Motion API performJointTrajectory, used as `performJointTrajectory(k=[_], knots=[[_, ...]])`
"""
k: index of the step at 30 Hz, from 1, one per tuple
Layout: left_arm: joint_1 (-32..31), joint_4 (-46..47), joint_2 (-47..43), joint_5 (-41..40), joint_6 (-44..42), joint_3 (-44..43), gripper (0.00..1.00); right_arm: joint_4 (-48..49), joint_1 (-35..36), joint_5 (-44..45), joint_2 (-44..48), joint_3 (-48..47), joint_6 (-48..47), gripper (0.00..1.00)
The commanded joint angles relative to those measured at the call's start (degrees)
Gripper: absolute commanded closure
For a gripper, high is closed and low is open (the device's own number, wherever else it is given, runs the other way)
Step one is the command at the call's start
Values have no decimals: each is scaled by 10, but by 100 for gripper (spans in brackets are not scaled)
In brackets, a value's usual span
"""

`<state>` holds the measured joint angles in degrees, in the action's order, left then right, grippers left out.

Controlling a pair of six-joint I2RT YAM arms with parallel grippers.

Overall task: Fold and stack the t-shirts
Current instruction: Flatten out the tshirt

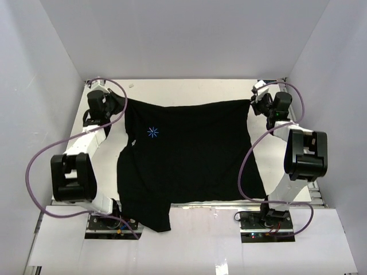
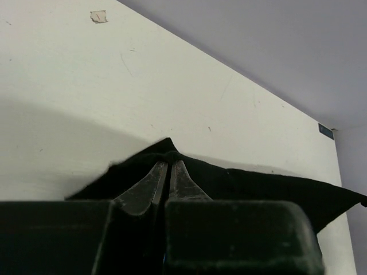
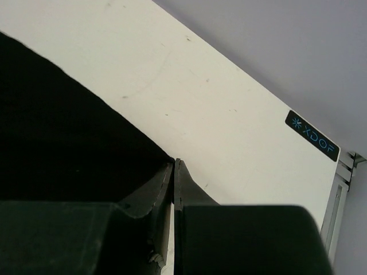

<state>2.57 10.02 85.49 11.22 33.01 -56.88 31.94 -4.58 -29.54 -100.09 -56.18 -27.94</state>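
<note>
A black t-shirt [image 1: 189, 154] lies spread over the white table, with a small blue star mark [image 1: 152, 132] near its far left. Its far edge runs nearly straight between my two grippers. My left gripper [image 1: 120, 104] is at the far left corner, shut on a peak of the fabric [image 2: 258, 183], which bunches over the closed fingertips [image 2: 169, 162]. My right gripper [image 1: 254, 103] is at the far right corner. Its jaws [image 3: 174, 161] are pressed together where the corner of the cloth [image 3: 57, 143] ends.
The table [image 1: 189, 89] is boxed in by grey walls on three sides. A sleeve or hem [image 1: 155, 220] hangs over the near edge by the left arm's base. Purple cables [image 1: 34, 172] loop beside both arms. An XDOF label [image 3: 312, 134] marks the far right table corner.
</note>
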Motion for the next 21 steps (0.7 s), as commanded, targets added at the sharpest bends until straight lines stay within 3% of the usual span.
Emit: performJointTrajectory(k=[1, 11, 21], knots=[[-6, 52, 49, -28, -21, -61, 92, 55, -1, 48, -46, -76, -24, 94], [-6, 37, 214, -43, -62, -180, 92, 5, 0, 131, -167, -205, -42, 94], [-5, 15, 290, -47, -102, -266, 92, 3, -1, 165, -216, -263, -40, 94]])
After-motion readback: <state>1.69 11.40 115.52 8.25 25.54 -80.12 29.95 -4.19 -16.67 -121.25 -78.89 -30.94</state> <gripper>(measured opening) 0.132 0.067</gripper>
